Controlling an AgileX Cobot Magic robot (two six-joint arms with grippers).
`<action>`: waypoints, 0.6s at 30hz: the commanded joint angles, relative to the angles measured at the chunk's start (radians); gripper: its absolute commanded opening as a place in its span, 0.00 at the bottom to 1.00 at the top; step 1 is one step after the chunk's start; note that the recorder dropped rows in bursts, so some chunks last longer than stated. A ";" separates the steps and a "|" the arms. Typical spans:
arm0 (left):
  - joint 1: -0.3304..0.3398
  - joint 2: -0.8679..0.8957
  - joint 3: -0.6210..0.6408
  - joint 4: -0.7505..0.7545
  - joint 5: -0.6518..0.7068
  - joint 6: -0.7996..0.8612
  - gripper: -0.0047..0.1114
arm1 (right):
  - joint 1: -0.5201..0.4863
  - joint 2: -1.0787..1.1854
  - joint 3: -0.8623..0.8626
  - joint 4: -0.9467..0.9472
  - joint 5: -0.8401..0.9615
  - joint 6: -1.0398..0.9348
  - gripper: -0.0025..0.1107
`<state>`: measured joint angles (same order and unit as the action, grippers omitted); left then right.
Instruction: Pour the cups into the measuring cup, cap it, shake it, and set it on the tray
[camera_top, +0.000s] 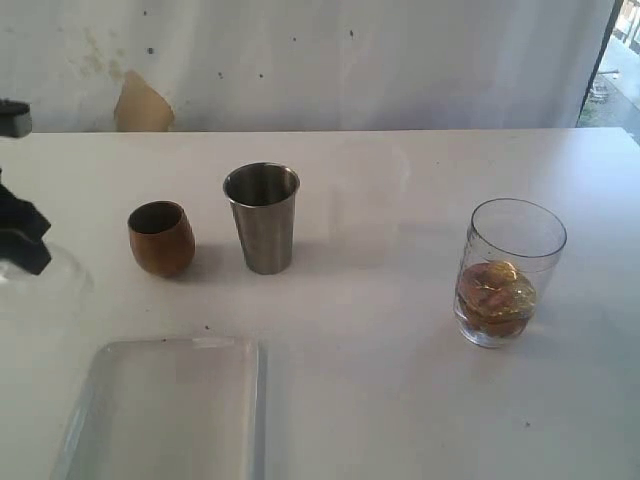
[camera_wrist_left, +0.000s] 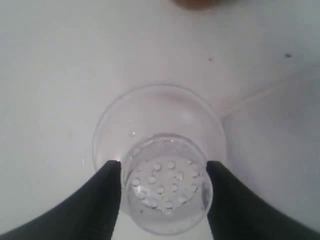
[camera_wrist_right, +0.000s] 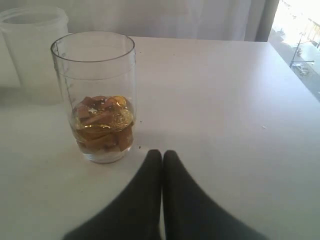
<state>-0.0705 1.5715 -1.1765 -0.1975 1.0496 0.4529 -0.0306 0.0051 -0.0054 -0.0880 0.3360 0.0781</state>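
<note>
The brown wooden cup (camera_top: 160, 238) and the steel tumbler (camera_top: 262, 218) stand upright side by side at mid-table. Further right stands the clear measuring cup (camera_top: 505, 270), holding brown and golden pieces in its lower third. In the right wrist view the measuring cup (camera_wrist_right: 97, 95) is just beyond my right gripper (camera_wrist_right: 162, 154), which is shut and empty, a little apart from it. My left gripper (camera_top: 22, 240) is at the far left, over a clear domed lid (camera_top: 50, 280). Its fingers (camera_wrist_left: 112, 190) press both sides of the lid's knob (camera_wrist_left: 165, 187). The white tray (camera_top: 165, 410) lies at the front left.
A frosted translucent beaker (camera_wrist_right: 35, 50) stands behind the measuring cup in the right wrist view. A torn tan patch (camera_top: 142, 105) marks the back wall. The table's right side ends near a window (camera_top: 620, 60).
</note>
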 joint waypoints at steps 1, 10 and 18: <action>-0.125 -0.037 -0.100 -0.020 0.101 -0.043 0.04 | 0.002 -0.005 0.005 -0.006 0.000 0.005 0.02; -0.462 -0.030 -0.110 -0.114 -0.009 -0.091 0.04 | 0.002 -0.005 0.005 -0.006 0.000 0.005 0.02; -0.688 0.098 -0.126 -0.139 -0.229 -0.166 0.04 | 0.002 -0.005 0.005 -0.006 0.000 0.005 0.02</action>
<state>-0.7112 1.6091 -1.2886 -0.3279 0.8589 0.3047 -0.0306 0.0051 -0.0054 -0.0880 0.3360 0.0781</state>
